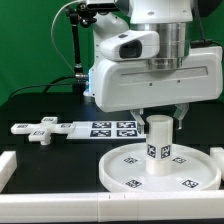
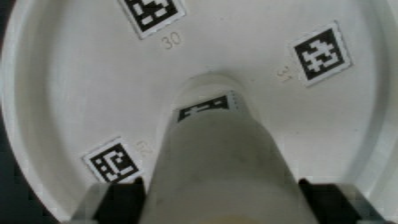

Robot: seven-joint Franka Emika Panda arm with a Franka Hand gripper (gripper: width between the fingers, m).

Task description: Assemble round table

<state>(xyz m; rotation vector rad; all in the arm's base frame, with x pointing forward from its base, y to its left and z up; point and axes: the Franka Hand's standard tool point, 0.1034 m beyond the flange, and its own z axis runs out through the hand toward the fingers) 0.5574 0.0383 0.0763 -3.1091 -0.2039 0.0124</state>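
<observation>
Centrally, leg [image 1: 158, 140] on disc [image 1: 104, 172] (perhaps seated)

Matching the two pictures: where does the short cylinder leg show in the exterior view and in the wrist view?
Exterior view: the cylinder leg stands upright on the round disc, low in the picture, right of middle, under the arm.
Wrist view: the leg fills the foreground, seen close up along its length.
Shared landmark: the disc with its square markers, under the leg in both.
</observation>
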